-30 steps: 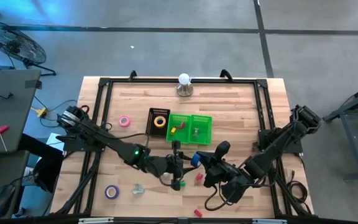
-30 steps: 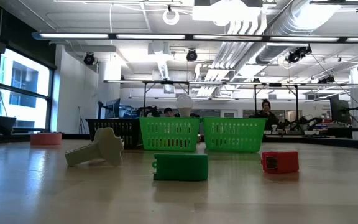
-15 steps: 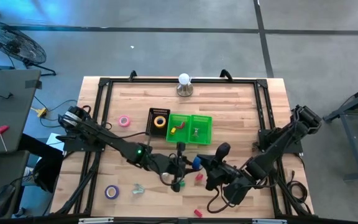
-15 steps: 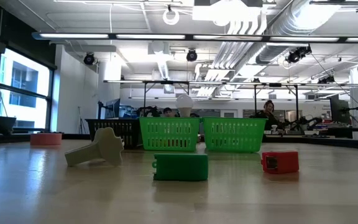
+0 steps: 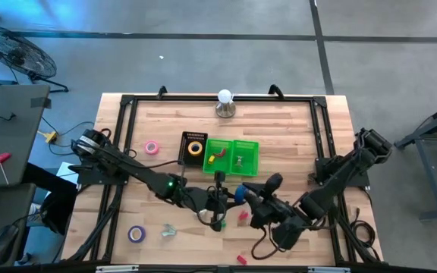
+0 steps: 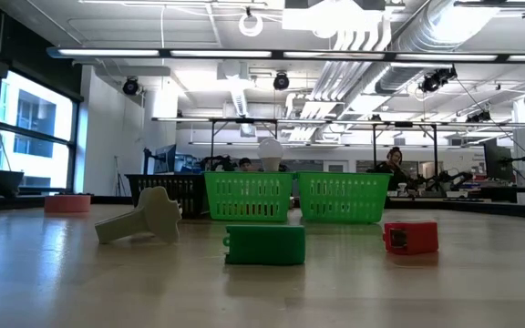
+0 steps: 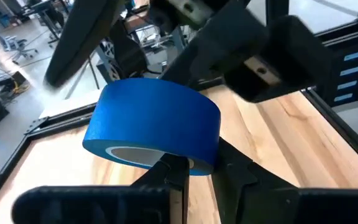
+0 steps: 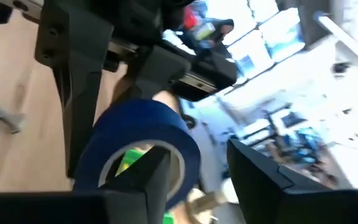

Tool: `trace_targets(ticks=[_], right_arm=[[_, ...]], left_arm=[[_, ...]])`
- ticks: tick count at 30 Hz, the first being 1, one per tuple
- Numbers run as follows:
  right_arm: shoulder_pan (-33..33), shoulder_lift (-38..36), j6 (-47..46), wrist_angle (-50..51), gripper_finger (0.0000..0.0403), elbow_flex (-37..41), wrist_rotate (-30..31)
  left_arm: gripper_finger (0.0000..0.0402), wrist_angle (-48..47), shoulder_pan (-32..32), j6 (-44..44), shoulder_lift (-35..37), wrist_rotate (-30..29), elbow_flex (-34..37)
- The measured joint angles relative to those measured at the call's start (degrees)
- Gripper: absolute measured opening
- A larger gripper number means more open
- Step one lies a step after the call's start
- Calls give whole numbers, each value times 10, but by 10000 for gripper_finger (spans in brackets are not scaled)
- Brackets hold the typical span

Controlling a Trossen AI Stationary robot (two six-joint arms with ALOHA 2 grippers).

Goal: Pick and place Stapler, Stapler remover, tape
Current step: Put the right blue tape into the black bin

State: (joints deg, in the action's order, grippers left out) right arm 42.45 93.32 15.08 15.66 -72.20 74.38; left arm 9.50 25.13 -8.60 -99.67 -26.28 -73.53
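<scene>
A blue tape roll (image 5: 238, 192) hangs above the table's middle, between my two grippers. My left gripper (image 5: 227, 196) reaches in from the left and is shut on it. My right gripper (image 8: 188, 177) comes from the right and is open. One of its fingers (image 8: 143, 177) stands in front of the roll's hollow and the other (image 8: 253, 177) stands off the roll's outside. I cannot tell whether the inner finger touches the roll. A green stapler (image 6: 264, 244), a red stapler (image 6: 410, 237) and a grey stapler remover (image 6: 149, 219) lie on the table. My left gripper pinches the blue roll's wall (image 7: 190, 163) at the side nearest the wrist. One finger (image 7: 161, 174) is toward the hollow and the other (image 7: 232, 177) is outside. The fingers come in nearly level from the table's left. The roll (image 7: 154, 121) is tilted and lifted clear of the table.
Two green baskets (image 5: 232, 157) stand just beyond the grippers, beside a black box with a yellow tape roll (image 5: 195, 149). A pink roll (image 5: 152, 147) lies at the left and a purple roll (image 5: 136, 233) at the near left. A lamp bulb (image 5: 225, 101) stands at the far edge.
</scene>
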Motion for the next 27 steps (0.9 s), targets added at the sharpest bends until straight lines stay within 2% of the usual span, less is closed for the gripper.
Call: trace_targets(ticks=[2, 4, 5, 7, 12, 16, 19, 22, 25, 27], right_arm=[[18, 0, 26, -17, 150, 0, 57], [38, 0, 57, -40, 151, -2, 140], [47, -2, 66, -47, 151, -3, 158], [61, -5, 73, -45, 152, -3, 152], [88, -12, 40, -42, 152, -2, 157], [95, -12, 28, -40, 153, -2, 156], [98, -12, 5, -35, 153, -2, 156], [98, -12, -15, -20, 153, -2, 156], [98, -12, -38, -2, 153, -1, 156], [98, -12, -49, 4, 153, -1, 155]], left_arm=[[37, -5, 1, -1, 2, -13, -1], [37, -38, 1, 0, 6, -33, 1], [37, -56, 2, 1, 6, -45, 2], [37, -98, 3, 9, 11, -80, 2], [37, -241, 4, 28, 34, -234, 2], [37, -367, -6, 86, 52, -291, -1], [37, -455, -26, 137, 64, -301, -3], [37, -557, -58, 202, 69, -285, 0], [37, -642, -99, 252, 69, -242, -1], [37, -661, -128, 264, 69, -193, 2]])
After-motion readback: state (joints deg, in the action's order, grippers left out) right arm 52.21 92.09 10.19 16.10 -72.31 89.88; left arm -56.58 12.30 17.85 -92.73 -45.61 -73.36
